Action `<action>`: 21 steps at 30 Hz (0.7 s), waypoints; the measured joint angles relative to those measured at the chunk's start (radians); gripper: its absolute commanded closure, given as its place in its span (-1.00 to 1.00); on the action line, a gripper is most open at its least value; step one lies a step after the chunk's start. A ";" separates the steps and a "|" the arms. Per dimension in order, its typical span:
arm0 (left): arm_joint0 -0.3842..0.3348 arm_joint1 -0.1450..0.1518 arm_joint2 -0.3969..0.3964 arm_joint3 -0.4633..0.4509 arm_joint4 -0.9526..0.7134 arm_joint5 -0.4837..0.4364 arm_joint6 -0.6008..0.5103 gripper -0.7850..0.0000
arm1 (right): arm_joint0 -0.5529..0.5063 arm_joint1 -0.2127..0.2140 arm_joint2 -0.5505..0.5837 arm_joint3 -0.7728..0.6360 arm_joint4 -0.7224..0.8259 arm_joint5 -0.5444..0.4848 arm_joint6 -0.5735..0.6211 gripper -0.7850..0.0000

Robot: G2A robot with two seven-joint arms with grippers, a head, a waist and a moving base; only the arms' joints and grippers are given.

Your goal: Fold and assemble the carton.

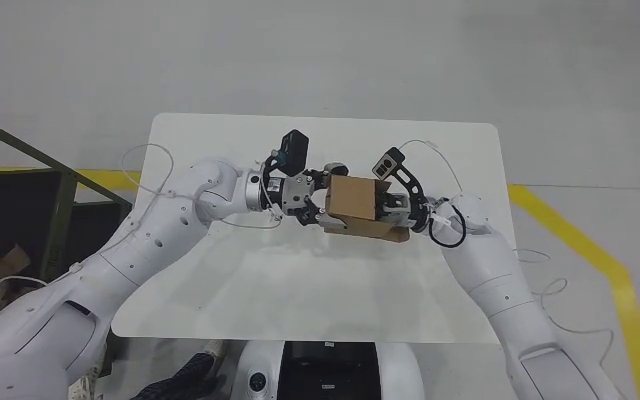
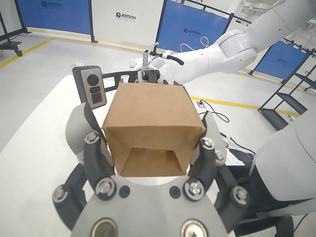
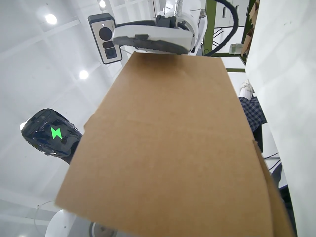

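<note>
Two-handed, holding the carton (image 1: 358, 205) over the middle of the desk (image 1: 200, 290): hugging its open end between wide left fingers (image 2: 92, 124) for steady folding; leaning the other end on the right gripper (image 1: 397, 207), grip hard to tell.

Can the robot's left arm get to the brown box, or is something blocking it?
Looks like yes: the left gripper is right at the carton, its fingers clasping both sides of the open end. Nothing sits between them. The right gripper is at the far end, out of the way.
</note>
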 measured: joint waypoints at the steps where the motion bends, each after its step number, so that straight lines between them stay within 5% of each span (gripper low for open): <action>1: -0.001 0.000 0.002 0.001 -0.004 0.000 -0.003 -0.51 | -0.001 0.001 0.001 -0.003 -0.005 -0.001 -0.002 1.00; 16: -0.009 0.001 0.015 0.000 -0.038 0.000 -0.004 -0.50 | -0.002 0.009 0.025 -0.001 -0.018 -0.004 -0.006 1.00; 21: -0.008 0.002 0.014 -0.003 -0.035 0.000 0.005 -0.35 | -0.002 0.013 0.036 0.002 -0.018 -0.003 0.001 1.00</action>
